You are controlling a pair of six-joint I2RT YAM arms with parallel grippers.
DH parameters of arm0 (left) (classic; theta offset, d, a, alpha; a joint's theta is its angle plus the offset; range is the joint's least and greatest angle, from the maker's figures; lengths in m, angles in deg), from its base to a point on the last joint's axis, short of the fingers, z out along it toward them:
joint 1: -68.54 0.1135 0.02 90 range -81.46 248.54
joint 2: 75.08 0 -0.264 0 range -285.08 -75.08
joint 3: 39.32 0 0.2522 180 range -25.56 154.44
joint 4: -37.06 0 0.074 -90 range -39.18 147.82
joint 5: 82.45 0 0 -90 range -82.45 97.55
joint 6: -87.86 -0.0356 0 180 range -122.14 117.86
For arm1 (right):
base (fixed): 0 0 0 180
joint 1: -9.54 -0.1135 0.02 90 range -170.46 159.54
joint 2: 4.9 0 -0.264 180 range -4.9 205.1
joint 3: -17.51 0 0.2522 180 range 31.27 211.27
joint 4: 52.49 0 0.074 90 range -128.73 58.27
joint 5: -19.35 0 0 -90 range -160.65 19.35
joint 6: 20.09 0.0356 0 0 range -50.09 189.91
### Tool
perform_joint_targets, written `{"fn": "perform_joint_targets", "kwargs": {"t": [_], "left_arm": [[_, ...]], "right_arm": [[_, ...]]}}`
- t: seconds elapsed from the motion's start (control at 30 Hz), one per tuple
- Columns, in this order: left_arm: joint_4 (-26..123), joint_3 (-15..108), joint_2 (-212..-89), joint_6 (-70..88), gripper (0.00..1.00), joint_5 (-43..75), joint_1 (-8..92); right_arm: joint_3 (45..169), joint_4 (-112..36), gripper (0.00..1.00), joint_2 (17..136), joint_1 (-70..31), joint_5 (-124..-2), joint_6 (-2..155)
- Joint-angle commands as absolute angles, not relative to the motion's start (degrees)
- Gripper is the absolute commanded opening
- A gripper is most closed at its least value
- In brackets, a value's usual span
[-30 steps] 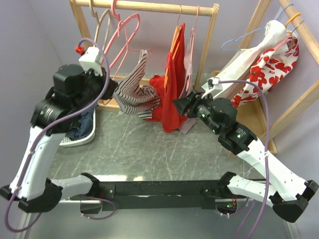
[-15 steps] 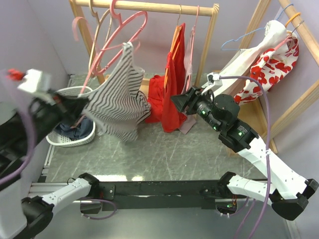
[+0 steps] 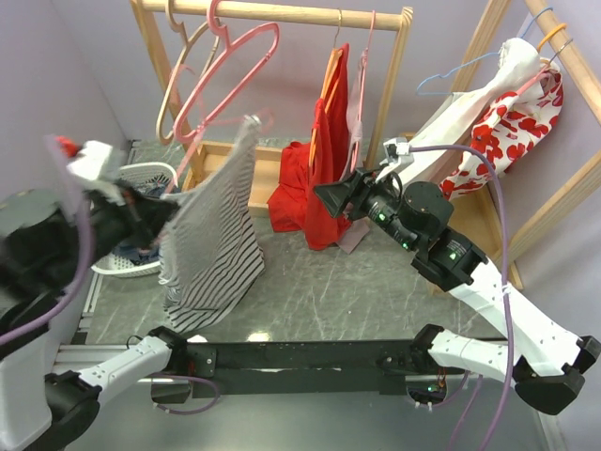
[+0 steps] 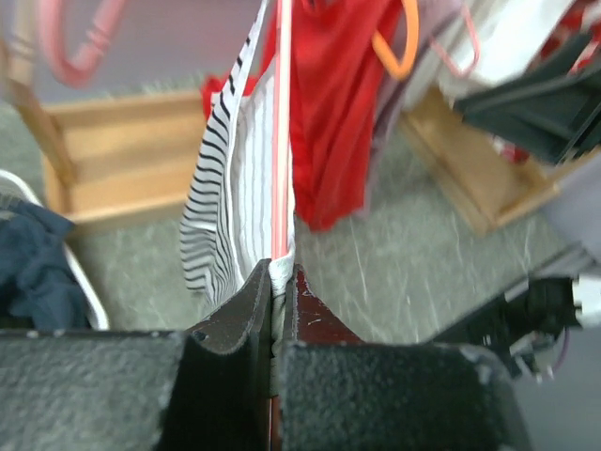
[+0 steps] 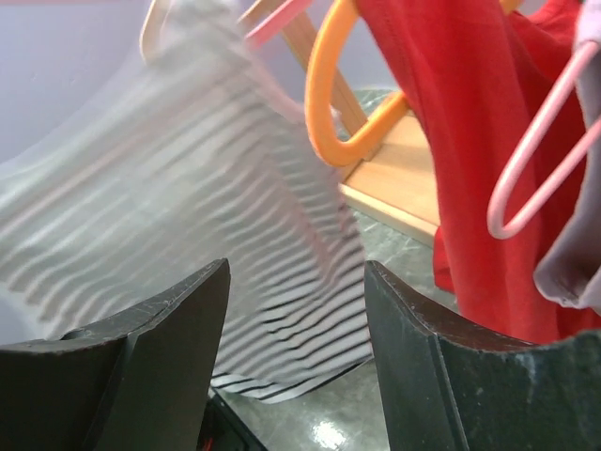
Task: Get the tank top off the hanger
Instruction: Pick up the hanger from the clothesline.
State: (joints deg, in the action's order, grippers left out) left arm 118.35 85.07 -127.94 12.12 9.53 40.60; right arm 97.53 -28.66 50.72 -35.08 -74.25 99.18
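The black-and-white striped tank top (image 3: 211, 235) hangs stretched from the tilted pink hanger (image 3: 225, 75) in my left gripper, off the wooden rail, toward the front left. My left gripper (image 3: 164, 211) is shut on its white hem. In the left wrist view (image 4: 279, 272) the jaws pinch the fabric (image 4: 221, 207), with a thin pink hanger wire (image 4: 280, 141) running along it into the jaws. My right gripper (image 3: 329, 197) is open and empty beside the red garment. In the right wrist view (image 5: 296, 282) the blurred striped top (image 5: 188, 244) lies beyond it, apart from the fingers.
A white basket (image 3: 141, 174) with dark blue cloth sits at the left. Red garments (image 3: 324, 178) on an orange hanger (image 5: 324, 94) hang from the wooden rack (image 3: 282, 14). A floral garment (image 3: 507, 122) hangs on the right rack. The rack's wooden base (image 3: 272, 164) lies behind.
My left arm has swung toward the front left, pulling the bunched tank top out flat and long. The pink hanger has tilted. My right gripper has edged slightly left.
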Motion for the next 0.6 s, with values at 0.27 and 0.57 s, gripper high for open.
{"fn": "perform_joint_targets", "kwargs": {"t": [0.27, 0.57], "left_arm": [[110.06, 71.39, -124.57, 12.27, 0.01, 24.86, 40.42], [110.68, 70.07, -122.28, 14.12, 0.01, 33.47, 40.42]], "right_arm": [[99.30, -30.73, 0.69, 53.27, -36.34, -71.88, 98.12], [101.15, -27.56, 0.70, 59.26, -37.57, -72.33, 105.15]]}}
